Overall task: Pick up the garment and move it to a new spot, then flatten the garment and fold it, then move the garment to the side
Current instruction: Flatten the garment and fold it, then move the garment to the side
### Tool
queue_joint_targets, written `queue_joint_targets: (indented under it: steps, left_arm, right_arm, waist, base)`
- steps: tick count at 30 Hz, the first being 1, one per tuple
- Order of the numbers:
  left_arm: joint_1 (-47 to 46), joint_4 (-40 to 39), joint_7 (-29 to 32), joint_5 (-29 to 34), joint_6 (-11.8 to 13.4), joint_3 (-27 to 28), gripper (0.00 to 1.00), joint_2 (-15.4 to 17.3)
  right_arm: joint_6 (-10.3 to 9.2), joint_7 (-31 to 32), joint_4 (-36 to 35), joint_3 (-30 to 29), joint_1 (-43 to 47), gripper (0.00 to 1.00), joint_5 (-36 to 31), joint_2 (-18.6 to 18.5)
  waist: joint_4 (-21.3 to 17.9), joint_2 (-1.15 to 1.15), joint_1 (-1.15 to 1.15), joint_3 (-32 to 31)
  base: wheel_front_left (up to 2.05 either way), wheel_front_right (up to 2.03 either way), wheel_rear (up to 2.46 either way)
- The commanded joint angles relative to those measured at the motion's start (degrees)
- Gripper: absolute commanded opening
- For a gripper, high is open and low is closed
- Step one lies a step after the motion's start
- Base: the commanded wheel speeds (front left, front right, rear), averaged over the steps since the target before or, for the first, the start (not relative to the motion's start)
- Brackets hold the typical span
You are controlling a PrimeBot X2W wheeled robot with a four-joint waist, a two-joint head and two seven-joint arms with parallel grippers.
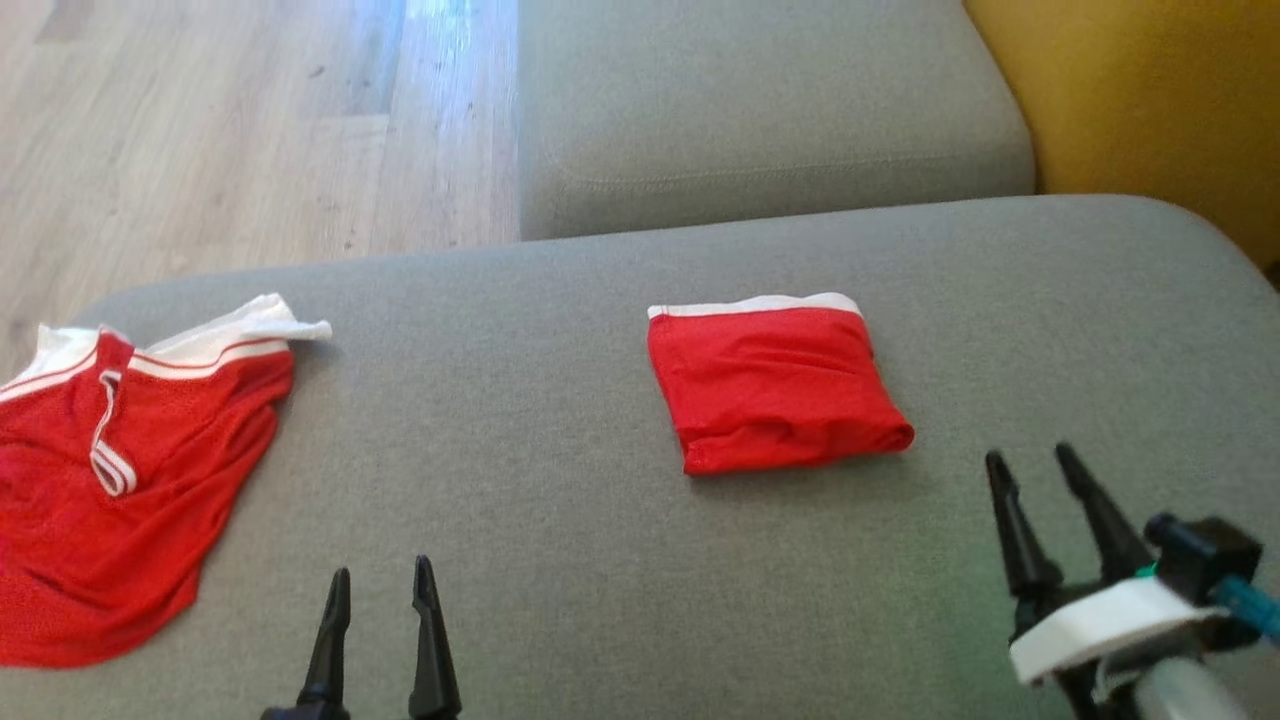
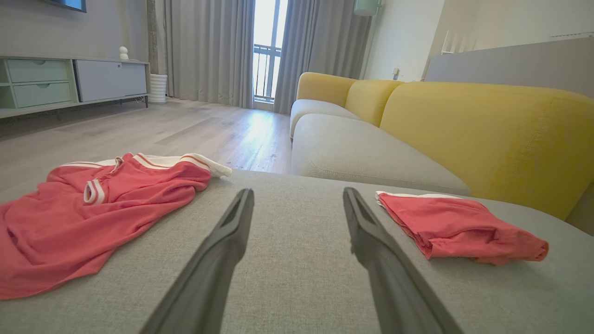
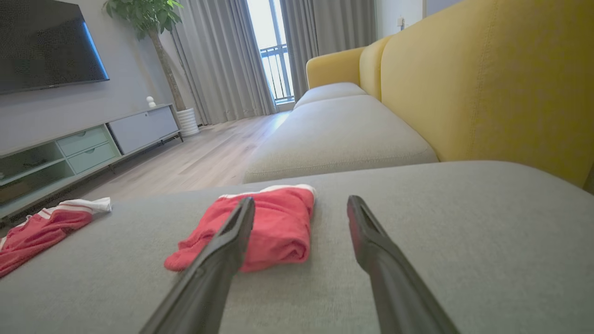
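Bottom of frame: left gripper [image 1: 383,566] and right gripper [image 1: 1028,452] both stand fully spread, empty. Folded garment [image 1: 775,385] lies centre-right on the grey cushion [image 1: 560,480], just up-left of the right gripper, nearer that arm. Long axis runs across the frame; white waistband [image 1: 755,305] faces the top edge. Unfolded garment [image 1: 120,480] lies far left.

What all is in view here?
folded garment: one, red, white band, mid-seat.
loose garment: one, red, white trim, seat's left end.
sofa: one, grey seats, yellow back.
floor: pale wood, beyond sofa.
curtains: grey, by window.
cabinet: one, pale, along wall.
television: one, black, on wall.
plant: one, green, beside curtains.
left end effector: one, dark, open, lower left.
right end effector: one, dark, open, lower right.
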Motion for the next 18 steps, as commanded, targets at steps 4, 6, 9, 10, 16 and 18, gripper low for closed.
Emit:
queue_joint_targets:
  steps: [4,6,9,10,16,18]
  left_arm:
    - [-1.01,-1.50,-0.47,1.20,0.37,2.50,1.00,-0.09]
    - [-0.68,-1.44,-0.47,1.50,0.38,2.47,1.00,-0.03]
    - [-0.41,-1.36,-0.47,1.83,0.32,2.49,1.00,0.13]
    - [-0.40,-1.30,-0.47,1.90,0.29,2.52,1.00,0.18]
    - [-0.63,-0.58,-0.47,2.17,0.06,2.50,1.00,0.31]
    - [-0.70,-0.23,-0.47,2.21,-0.04,2.50,1.00,0.39]
  right_arm:
    - [-0.05,-1.04,-1.02,1.21,0.11,1.00,-1.06,-0.03]
    - [-0.05,-1.14,-0.70,1.18,0.73,1.00,-1.47,0.28]
    - [-0.05,-1.21,-0.34,1.05,1.23,1.00,-2.31,0.73]
    - [-0.05,-1.22,-0.22,1.04,1.27,1.00,-2.84,0.80]
    - [-0.05,-1.24,-0.64,0.34,1.40,1.00,-4.10,2.06]
    - [-0.05,-1.25,-0.77,0.19,1.45,1.00,-4.30,2.33]
  waist:
    - [-0.30,0.00,0.01,-0.69]
    - [-0.27,0.00,0.01,-0.87]
    - [-0.28,0.00,0.01,-0.95]
    - [-0.29,0.00,0.01,-0.92]
    - [-0.22,0.00,0.01,-0.52]
    - [-0.20,0.00,0.01,-0.44]
  base:
    - [0.00,0.00,0.00]
    - [0.00,0.00,0.00]
    - [0.00,0.00,0.00]
    - [0.00,0.00,0.00]
    - [0.00,0.00,0.00]
    - [0.00,0.00,0.00]
